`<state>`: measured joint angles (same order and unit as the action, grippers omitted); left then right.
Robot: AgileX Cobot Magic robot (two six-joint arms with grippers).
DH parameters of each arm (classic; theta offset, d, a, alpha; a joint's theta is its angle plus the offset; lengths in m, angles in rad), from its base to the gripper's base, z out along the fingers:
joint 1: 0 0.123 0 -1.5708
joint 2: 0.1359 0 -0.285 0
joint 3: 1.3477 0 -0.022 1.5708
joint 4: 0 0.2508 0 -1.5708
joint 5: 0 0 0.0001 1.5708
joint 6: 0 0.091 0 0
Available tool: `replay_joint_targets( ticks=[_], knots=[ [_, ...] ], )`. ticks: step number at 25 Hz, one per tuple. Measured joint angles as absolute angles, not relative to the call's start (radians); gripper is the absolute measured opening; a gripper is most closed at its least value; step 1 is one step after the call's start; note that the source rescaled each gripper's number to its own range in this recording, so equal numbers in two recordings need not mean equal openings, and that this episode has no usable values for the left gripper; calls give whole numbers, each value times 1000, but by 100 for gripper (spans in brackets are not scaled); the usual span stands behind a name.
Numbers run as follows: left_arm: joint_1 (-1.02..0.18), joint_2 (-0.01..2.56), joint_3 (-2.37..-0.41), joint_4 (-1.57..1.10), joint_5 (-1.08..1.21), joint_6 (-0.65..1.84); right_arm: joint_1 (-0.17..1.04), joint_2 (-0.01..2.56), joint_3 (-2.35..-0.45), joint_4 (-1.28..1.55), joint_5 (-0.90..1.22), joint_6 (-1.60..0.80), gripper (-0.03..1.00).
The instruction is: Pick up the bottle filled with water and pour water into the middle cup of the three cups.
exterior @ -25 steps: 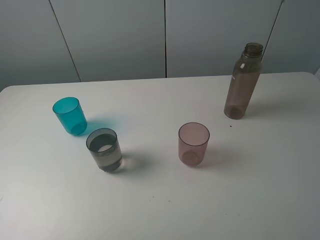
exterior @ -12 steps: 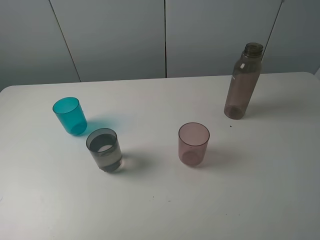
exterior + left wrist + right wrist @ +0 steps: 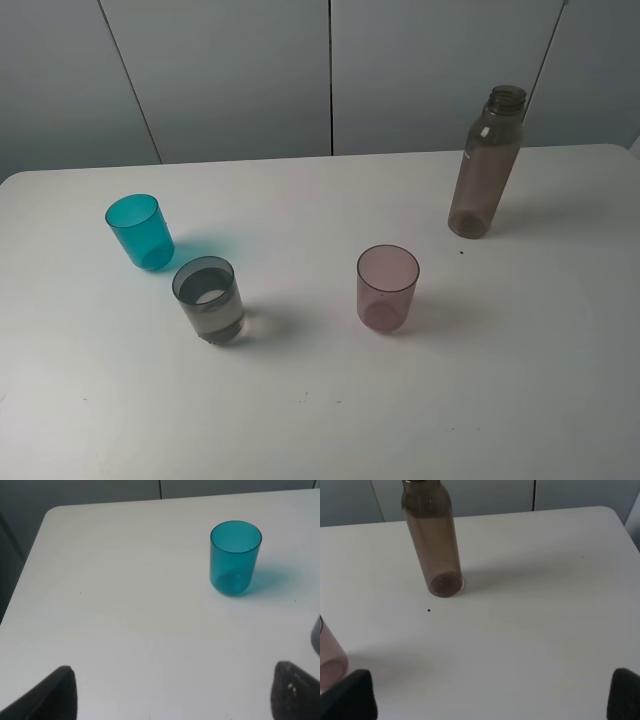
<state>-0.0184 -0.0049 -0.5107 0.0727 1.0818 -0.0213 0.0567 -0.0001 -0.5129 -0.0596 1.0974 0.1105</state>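
In your left wrist view, the left gripper [image 3: 172, 692] appears only as two dark, matte fingertips [image 3: 60, 692] with rounded, blunt outlines; one carries small pale specks. In your right wrist view, the right gripper [image 3: 487, 695] shows the same black, rounded fingertips [image 3: 350, 695], slightly blurred.

Plain white matte worktop [image 3: 320, 420], rounded corners. Behind it, grey panelled wall [image 3: 230, 70] with thin dark vertical seams. Soft, even light.
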Motion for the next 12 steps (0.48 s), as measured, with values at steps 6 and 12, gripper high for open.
replay_joint_targets(
  ticks=[6,12],
  knots=[
    [-18,-5,-511,73,1082,-21,57,0,-513,-60,1097,110,100],
    [-18,-5,-511,73,1082,-21,57,0,-513,-60,1097,108,100]
  ],
)
